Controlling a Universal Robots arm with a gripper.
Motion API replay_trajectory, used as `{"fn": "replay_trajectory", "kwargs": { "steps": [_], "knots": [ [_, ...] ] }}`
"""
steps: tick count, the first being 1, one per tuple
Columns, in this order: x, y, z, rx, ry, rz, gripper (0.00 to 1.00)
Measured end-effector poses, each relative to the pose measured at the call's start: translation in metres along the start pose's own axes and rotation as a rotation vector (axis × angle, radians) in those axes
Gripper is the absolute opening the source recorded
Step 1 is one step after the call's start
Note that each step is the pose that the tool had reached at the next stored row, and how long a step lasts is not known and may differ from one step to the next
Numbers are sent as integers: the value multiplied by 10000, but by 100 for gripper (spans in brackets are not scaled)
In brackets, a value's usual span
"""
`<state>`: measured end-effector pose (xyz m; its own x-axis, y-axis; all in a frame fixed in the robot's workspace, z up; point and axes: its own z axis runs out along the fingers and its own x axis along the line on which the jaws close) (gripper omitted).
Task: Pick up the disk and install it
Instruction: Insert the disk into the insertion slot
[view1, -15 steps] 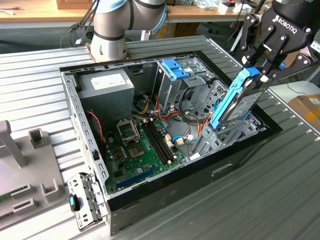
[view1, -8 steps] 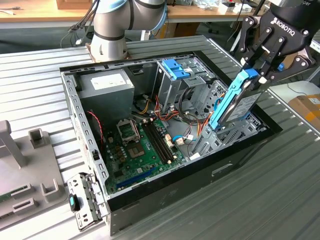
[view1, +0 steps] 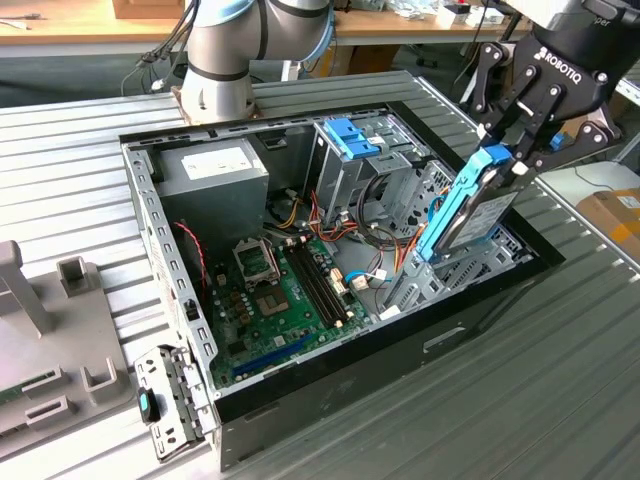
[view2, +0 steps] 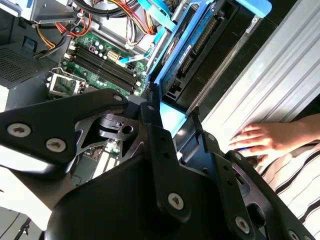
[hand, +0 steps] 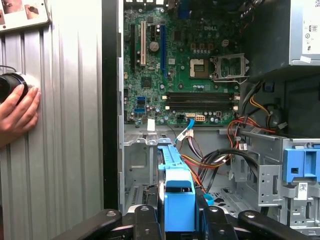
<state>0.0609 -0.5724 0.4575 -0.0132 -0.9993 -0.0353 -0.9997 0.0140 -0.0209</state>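
The disk (view1: 468, 212), a grey-silver drive in a bright blue bracket, hangs tilted on edge over the drive bay, at the exterior view's right end of the open computer case (view1: 150, 215). Its lower end reaches down among the bay's metal walls. My gripper (view1: 507, 160) is shut on the disk's upper end, one black finger on each side. In the first wrist view the blue bracket (hand: 178, 197) shows end-on between the fingers (hand: 145, 220). In the second wrist view the disk (view2: 192, 50) stretches away from the gripper (view2: 170, 112) toward the case's edge.
Inside the case lie a green motherboard (view1: 285, 295), a grey power supply (view1: 215, 175), a drive cage with a blue latch (view1: 352, 138) and loose cables. A person's hand (hand: 17, 112) rests on the ribbed table beside the case. A grey fixture (view1: 50, 340) stands at the exterior view's left.
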Motion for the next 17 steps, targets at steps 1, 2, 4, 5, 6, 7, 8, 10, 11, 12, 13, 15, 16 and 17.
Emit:
{"fn": "replay_trajectory", "kwargs": {
  "steps": [1,2,4,5,6,7,8,10,11,12,13,15,16,17],
  "knots": [
    [0,0,6,0,-2,-3,36],
    [1,0,23,0,-4,-3,36],
    [2,1,64,0,-2,-2,36],
    [2,2,75,0,-3,-2,36],
    [3,2,83,0,-3,-3,36],
    [3,2,83,0,-2,-3,36],
    [6,4,181,0,-4,-2,36],
    [17,10,475,0,-4,-2,36],
    [18,10,501,0,-2,-2,36],
    [19,11,529,0,-3,-2,36],
    [19,11,547,0,-3,-3,36],
    [21,12,588,0,-3,-2,36],
    [21,13,606,0,-3,-2,36],
    [22,13,626,0,-3,-2,36]
  ]
}}
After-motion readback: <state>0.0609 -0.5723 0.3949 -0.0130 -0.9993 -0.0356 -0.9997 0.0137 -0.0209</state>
